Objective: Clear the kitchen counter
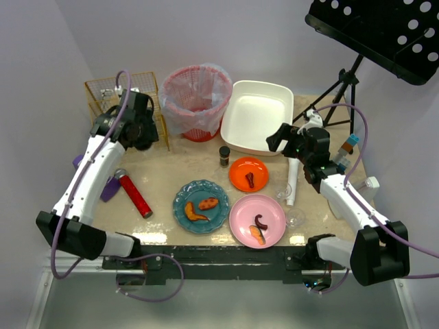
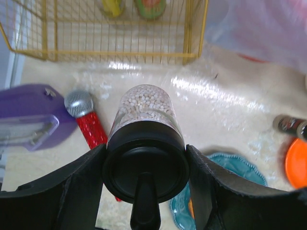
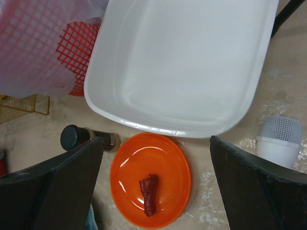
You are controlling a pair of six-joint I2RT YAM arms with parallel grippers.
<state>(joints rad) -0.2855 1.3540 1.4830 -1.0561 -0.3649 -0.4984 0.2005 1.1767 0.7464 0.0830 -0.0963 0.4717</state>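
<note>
Left jaws clamp clear cylindrical jar, black lid

Beige stone-look on the bench, faintly marbled, glossy under the light (most so near the wire basket, thin yellow metal). Smooth glossy white plastic for the tub; same shine on the orange plate. Matt black cap on the clear jar, matt black too on the left fingers. Red glitter and silver metal mesh on the microphone. Thin translucent film lining the red mesh bin.
</note>
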